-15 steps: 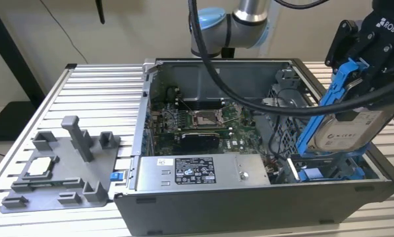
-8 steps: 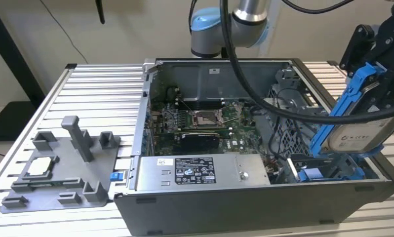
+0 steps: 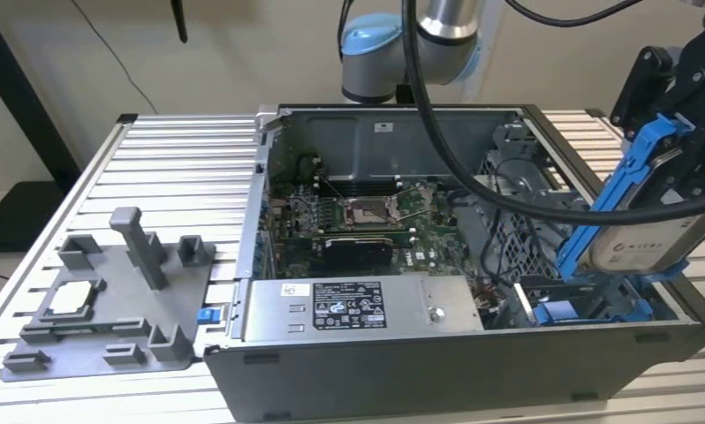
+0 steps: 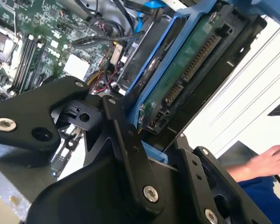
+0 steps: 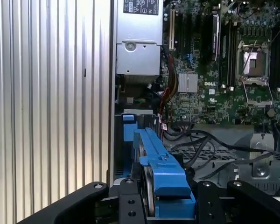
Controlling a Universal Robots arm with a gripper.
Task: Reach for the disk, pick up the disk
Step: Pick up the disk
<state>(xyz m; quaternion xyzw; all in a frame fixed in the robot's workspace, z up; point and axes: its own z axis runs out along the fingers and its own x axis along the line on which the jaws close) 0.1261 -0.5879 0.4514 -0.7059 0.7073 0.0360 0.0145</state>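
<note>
The rectangular silver-grey disk with the white label and blue plastic side rails is already held by the black gripper and is lifted clear of the open grey metal computer case, at the exterior view's right. It is judged therefore that the reaching is done and the picking up is done too, or very nearly: the lower end of the disk is seen just above the blue-trimmed drive bay and apart from it, although a light contact at the lowest corner cannot be excluded.

The fingers are closed on the disk. In the second wrist view the black fingers are pressed against the blue rail and the green circuit side of the disk, and in the first wrist view the blue rail is seen clamped between the two black finger bases.

The disk is held tilted, with its label side turned toward the exterior camera. The arm is bent over the case from behind, and the wrist is placed high above the bay corner. A person's hand is seen beside the ribbed metal table, well apart from the gripper.
</note>
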